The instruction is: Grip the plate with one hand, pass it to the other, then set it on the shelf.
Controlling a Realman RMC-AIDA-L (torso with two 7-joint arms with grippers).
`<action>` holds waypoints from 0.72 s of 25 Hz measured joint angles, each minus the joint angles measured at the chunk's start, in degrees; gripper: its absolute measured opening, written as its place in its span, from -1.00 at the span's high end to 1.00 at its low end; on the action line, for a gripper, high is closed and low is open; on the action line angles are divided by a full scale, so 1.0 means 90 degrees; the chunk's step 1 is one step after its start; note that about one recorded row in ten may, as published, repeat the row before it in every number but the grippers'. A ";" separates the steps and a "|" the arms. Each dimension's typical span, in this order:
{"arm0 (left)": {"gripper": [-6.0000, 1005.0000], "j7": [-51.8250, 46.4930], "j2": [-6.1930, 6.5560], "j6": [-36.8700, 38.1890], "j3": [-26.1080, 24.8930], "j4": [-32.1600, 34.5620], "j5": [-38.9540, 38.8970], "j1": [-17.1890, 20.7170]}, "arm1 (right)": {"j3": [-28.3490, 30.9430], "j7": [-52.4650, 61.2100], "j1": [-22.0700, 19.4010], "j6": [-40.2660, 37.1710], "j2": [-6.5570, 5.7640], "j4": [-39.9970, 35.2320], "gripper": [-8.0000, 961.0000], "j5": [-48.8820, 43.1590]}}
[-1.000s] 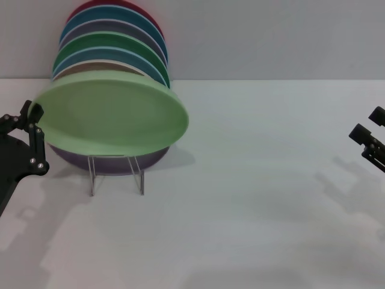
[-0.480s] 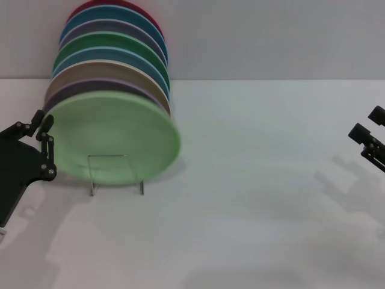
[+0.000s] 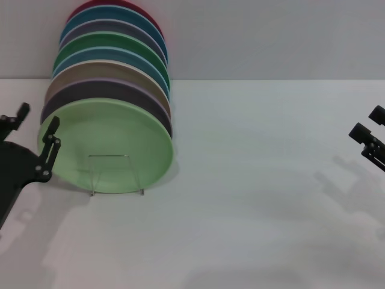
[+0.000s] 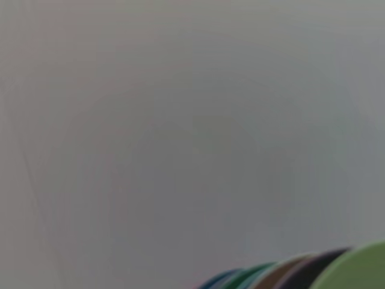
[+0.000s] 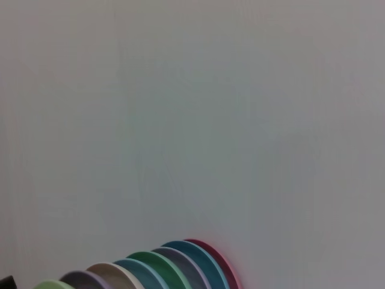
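The pale mint-green plate (image 3: pixel 108 144) stands on edge in the thin metal wire shelf (image 3: pixel 117 174), at the front of a row of plates, leaning back on the dark purple one. My left gripper (image 3: pixel 38 117) is open just left of the plate. One of its fingers (image 3: pixel 51 135) overlaps the plate's left rim; the other is clear of it. My right gripper (image 3: pixel 368 123) is open and empty at the far right. The plate's edge shows in the left wrist view (image 4: pixel 361 268) and in the right wrist view (image 5: pixel 51 284).
Several coloured plates (image 3: pixel 114 60) stand in a row behind the mint one, up to the back wall (image 3: pixel 271 36). The white table (image 3: pixel 258 198) stretches from the rack to the right gripper.
The plate went from tilted nearly flat above the rack, held at its left rim, to standing upright in it. My left gripper opened and moved down a little.
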 joint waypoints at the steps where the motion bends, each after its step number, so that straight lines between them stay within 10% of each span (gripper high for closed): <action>1: 0.13 0.0010 -0.0001 0.0074 0.0000 -0.0033 0.0000 0.0052 | 0.0005 0.0000 0.0000 -0.0001 0.0000 0.0000 -0.38 -0.0013; 8: -0.31 -0.0230 -0.0028 0.0642 -0.0431 -0.0581 -0.0499 0.0765 | 0.0152 -0.0756 -0.0046 -0.0066 0.0061 -0.0163 -0.39 0.0085; 18: -0.65 -0.1774 -0.0020 0.0294 -0.0534 0.0054 -0.1609 0.0646 | 0.0080 -0.3242 0.0157 -0.0505 0.0108 -0.1991 -0.40 0.2126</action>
